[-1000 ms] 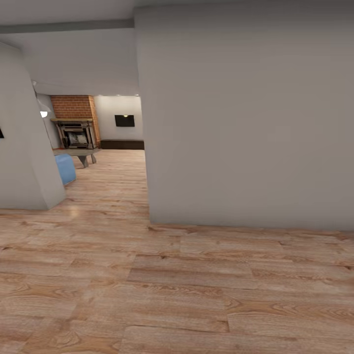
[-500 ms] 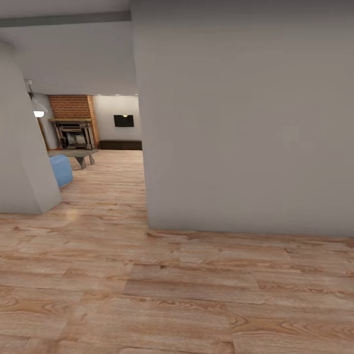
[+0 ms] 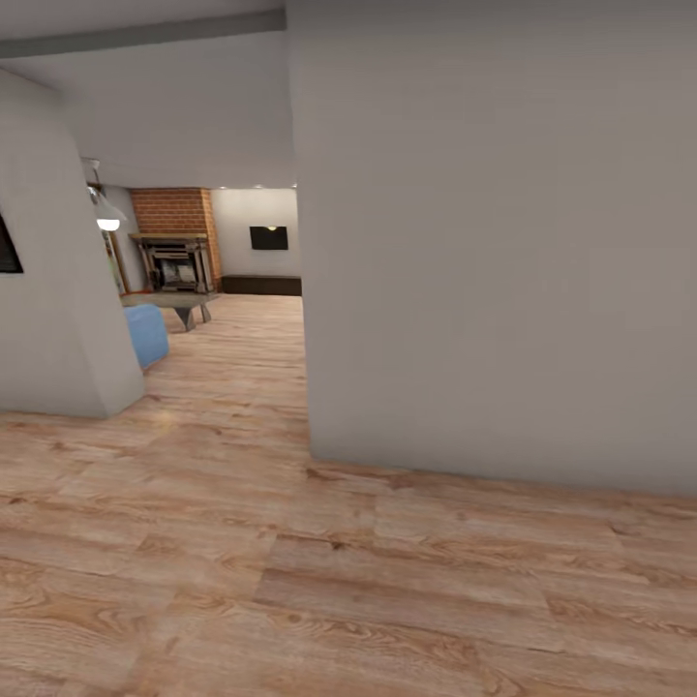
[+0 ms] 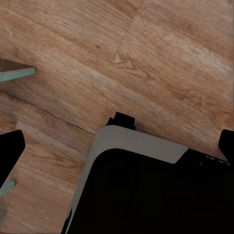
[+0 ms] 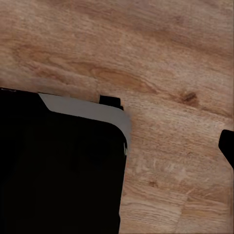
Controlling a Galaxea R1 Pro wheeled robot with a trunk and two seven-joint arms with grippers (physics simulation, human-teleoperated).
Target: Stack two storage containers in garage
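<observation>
Still short of the living room [image 3: 247,257] at eleven o'clock past the grey wall corner [image 3: 310,426], brick fireplace [image 3: 174,242] and dark low cabinet [image 3: 261,285] in sight, storage containers unseen, nearer arm undecidable; both pincers over wood-plank floor [image 3: 290,581], grasping nothing visible, opening impossible to tell.

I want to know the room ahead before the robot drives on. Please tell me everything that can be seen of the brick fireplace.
The brick fireplace stands far off at the end of the light wood-plank floor, seen through the gap between two grey walls. Its upper part is red brick and reaches to the ceiling. Below runs a pale mantel, and under it a dark framed opening; what is inside is too small to tell. It stands upright in the corner, left of the black wall TV. A grey low table partly hides its base.
</observation>
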